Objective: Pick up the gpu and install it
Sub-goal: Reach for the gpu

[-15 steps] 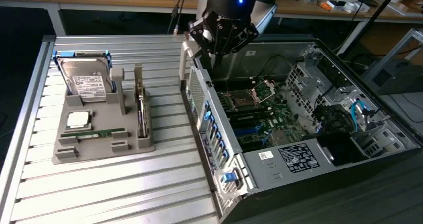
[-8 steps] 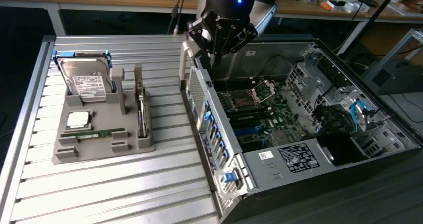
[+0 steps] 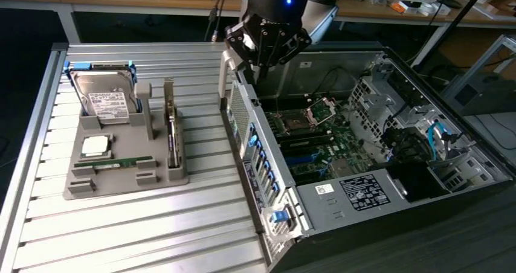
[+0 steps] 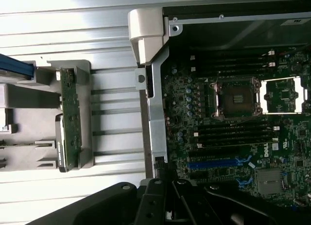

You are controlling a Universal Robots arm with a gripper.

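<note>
The gpu (image 3: 171, 127) stands on its long edge in a slot of the grey holder (image 3: 121, 185) on the slatted table, at the exterior view's left of the open computer case (image 3: 379, 182). In the wrist view the gpu (image 4: 71, 119) shows edge-on as a thin green-and-dark card with a pale metal end. My gripper (image 3: 251, 73) hangs above the case's rear corner wall, apart from the gpu and to its right in the exterior view. In the wrist view the gripper (image 4: 167, 181) is shut with nothing in it, over the case wall beside the motherboard (image 4: 233, 128).
The holder also carries a silver hard drive (image 3: 105, 101), a processor chip (image 3: 95, 144) and a green memory stick (image 3: 113, 163). Inside the case lie the processor socket (image 4: 238, 98), blue expansion slots (image 4: 214, 163) and drive cages (image 3: 419, 128). Benches with clutter stand behind.
</note>
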